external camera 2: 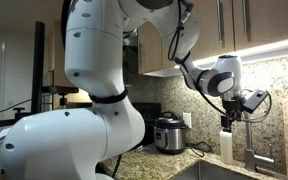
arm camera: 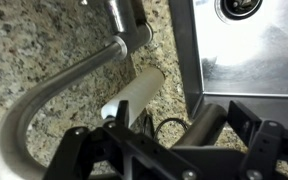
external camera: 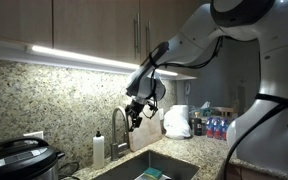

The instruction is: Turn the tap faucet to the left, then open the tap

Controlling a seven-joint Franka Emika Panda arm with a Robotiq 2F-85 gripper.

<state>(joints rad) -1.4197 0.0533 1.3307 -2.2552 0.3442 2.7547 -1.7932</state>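
The tap faucet stands on the granite counter behind the sink, just beside a white soap bottle, with the end effector poised close over its arch, jaws spread wide, gripping nothing.

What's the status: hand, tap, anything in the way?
Hand open, holding nothing, hovering over the tap faucet. Spout not gripped. Soap bottle close beside it, might crowd the hand.
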